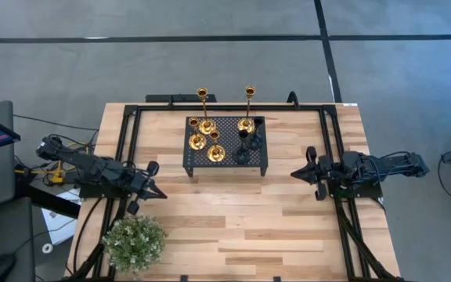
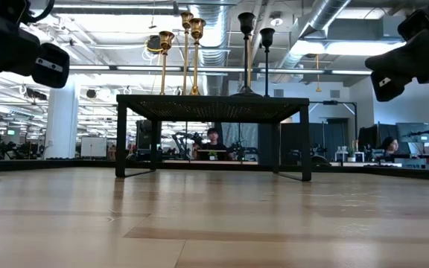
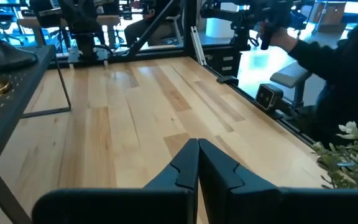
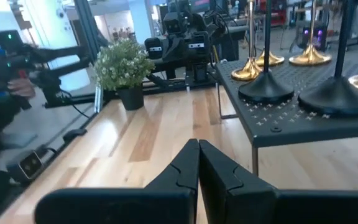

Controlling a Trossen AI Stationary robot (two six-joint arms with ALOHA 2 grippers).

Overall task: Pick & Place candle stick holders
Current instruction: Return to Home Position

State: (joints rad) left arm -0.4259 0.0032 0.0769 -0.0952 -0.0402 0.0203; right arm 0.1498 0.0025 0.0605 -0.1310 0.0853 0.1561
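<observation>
The candle stick holders stand by their round bases on a black perforated stand [image 1: 225, 166] at the table's far middle. Two tall gold holders [image 1: 202, 98] [image 1: 250, 95] are at its far side, two short gold ones [image 1: 197, 142] [image 1: 215, 153] at its left, and two black ones [image 1: 242, 155] [image 1: 255, 125] at its right. In the low view the gold holders [image 2: 187, 45] and the black holders [image 2: 246, 45] rise above the stand top. My left gripper [image 1: 161, 193] is shut and empty, left of the stand. My right gripper [image 1: 293, 172] is shut and empty, right of the stand.
A green potted plant [image 1: 135, 241] stands at the table's near left corner, close to my left arm. A black frame [image 1: 131, 117] runs around the table top. Bare wood lies between the stand and the near edge. People sit in the room beyond.
</observation>
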